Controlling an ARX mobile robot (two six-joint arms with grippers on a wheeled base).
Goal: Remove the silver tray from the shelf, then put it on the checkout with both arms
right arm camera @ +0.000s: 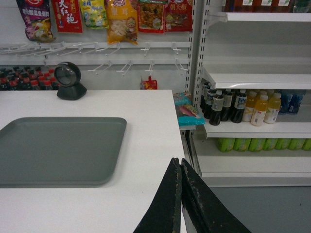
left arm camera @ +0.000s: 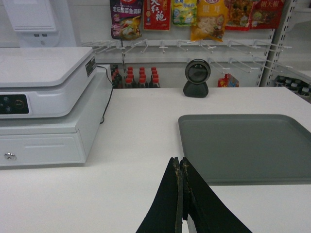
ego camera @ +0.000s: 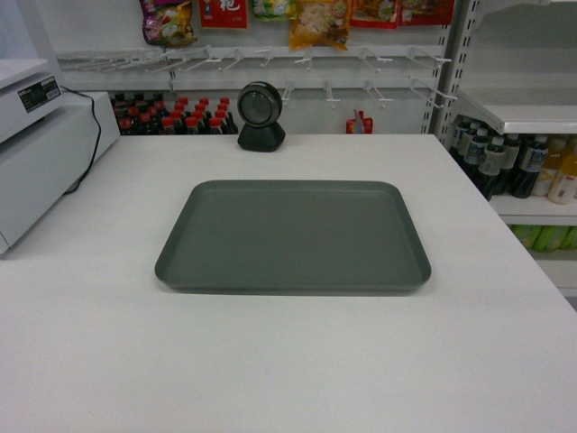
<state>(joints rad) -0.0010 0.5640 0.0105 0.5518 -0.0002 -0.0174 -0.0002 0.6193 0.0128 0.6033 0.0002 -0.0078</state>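
Note:
The silver tray (ego camera: 293, 236) lies flat and empty on the white checkout (ego camera: 270, 361), near its middle. Neither arm shows in the head view. In the left wrist view the tray (left arm camera: 248, 145) sits ahead and to the right of my left gripper (left arm camera: 179, 161), whose black fingers are pressed together with nothing between them. In the right wrist view the tray (right arm camera: 53, 150) lies ahead and to the left of my right gripper (right arm camera: 181, 161), also shut and empty, near the checkout's right edge (right arm camera: 181, 141). A white shelf (right arm camera: 252, 77) stands at the right.
A black round scanner (ego camera: 261, 117) stands behind the tray. A white register (left arm camera: 43, 97) with a cable occupies the checkout's left side. Bottles (right arm camera: 238, 107) fill the right-hand shelves. Snack bags (ego camera: 315, 18) hang on the back wall above hooks.

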